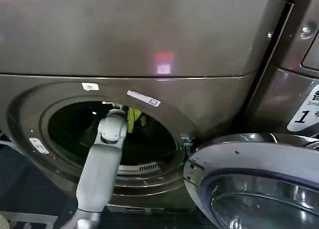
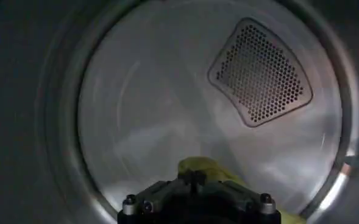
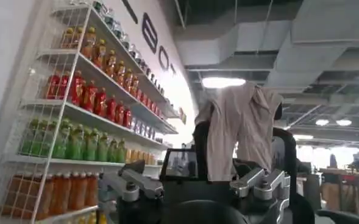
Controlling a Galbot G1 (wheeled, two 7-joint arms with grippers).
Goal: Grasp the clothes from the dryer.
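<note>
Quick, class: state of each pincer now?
Left pincer: inside the dryer, at the yellow-green clothes; shut, seemingly on the cloth.
Right pincer: open, holding nothing.

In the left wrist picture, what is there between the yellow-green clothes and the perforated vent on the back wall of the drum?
Nothing: in the left wrist view, bare grey drum wall separates the clothes from the perforated vent.

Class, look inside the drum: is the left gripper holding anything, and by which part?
Seemingly the yellow-green clothes: the left gripper is shut at them, but by which part cannot be told.
</note>
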